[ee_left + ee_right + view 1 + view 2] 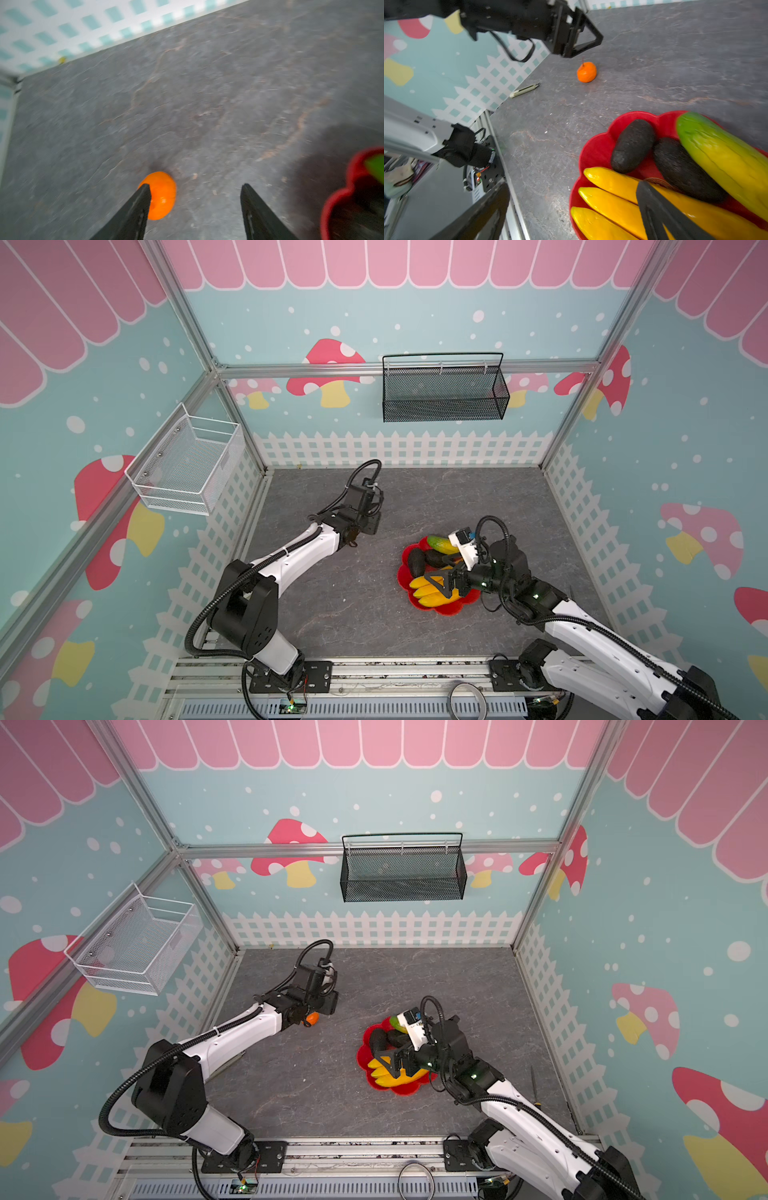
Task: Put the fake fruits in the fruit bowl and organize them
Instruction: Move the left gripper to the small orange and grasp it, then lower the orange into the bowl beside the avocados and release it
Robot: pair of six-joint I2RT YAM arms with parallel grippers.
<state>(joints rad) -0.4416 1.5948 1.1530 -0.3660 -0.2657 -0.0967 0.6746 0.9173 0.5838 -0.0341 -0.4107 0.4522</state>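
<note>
The red scalloped fruit bowl [402,572] [363,1052] [596,145] [332,203] stands on the grey table right of centre. It holds the yellow banana bunch [424,593] [612,203], two dark avocados [632,145] [683,170] and the green-yellow fruit [440,543] [720,153]. My right gripper [442,572] [573,185] hangs open over the bananas, gripping nothing. The small orange [312,1017] [586,72] [160,195] sits upright on the table left of the bowl. My left gripper [194,187] [330,1002] is open just above it, with the orange beside one finger [137,207].
A black mesh basket [444,393] hangs on the back wall and a white wire basket [187,464] on the left wall. A slim white tool [525,89] lies on the table near the left wall, under the left arm.
</note>
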